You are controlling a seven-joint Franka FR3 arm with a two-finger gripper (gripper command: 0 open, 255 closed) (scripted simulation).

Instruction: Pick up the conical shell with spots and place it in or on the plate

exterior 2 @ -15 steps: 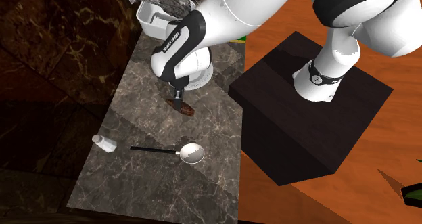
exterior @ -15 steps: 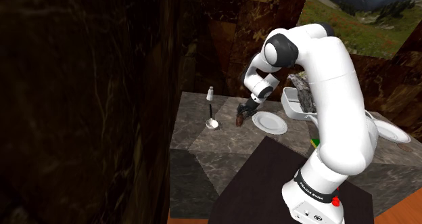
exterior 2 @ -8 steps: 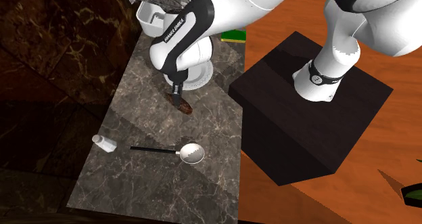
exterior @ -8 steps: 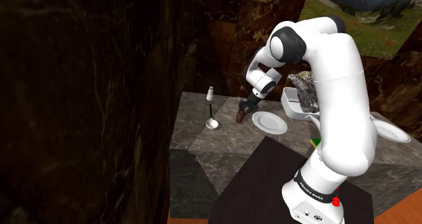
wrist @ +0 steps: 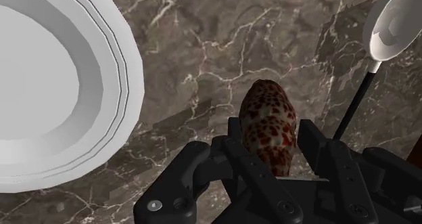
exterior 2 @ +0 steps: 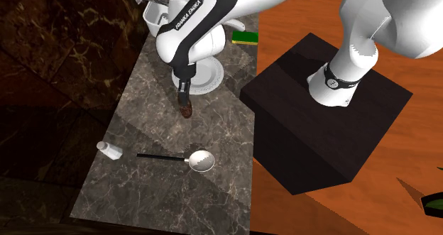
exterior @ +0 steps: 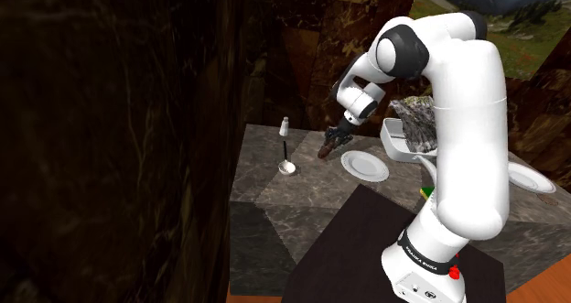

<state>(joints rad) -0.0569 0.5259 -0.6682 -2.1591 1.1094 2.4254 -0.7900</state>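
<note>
The spotted brown conical shell (wrist: 269,118) sits clasped between my two black fingers (wrist: 315,143), and my gripper (wrist: 272,147) is shut on it. In the shoulder view the gripper (exterior: 333,142) holds the shell (exterior: 328,150) tilted, a little above the marble counter, just left of the white plate (exterior: 365,166). From the second exterior view the shell (exterior 2: 187,111) hangs below the gripper (exterior 2: 184,97), close to the plate (exterior 2: 204,77) rim. In the wrist view the plate (wrist: 40,87) lies beside the gripper, with nothing on it.
A long-handled spoon (exterior: 287,160) (exterior 2: 199,160) and a small white shaker (exterior: 285,125) (exterior 2: 108,150) lie on the counter away from the plate. A white bin (exterior: 400,144) with a dark rocky object stands behind the plate. A second plate (exterior: 531,177) lies farther right. Dark walls enclose the counter.
The arm has risen and carried the shell up off the counter, turning it more upright and nearer the plate's rim. The fingers have stayed shut on it.
</note>
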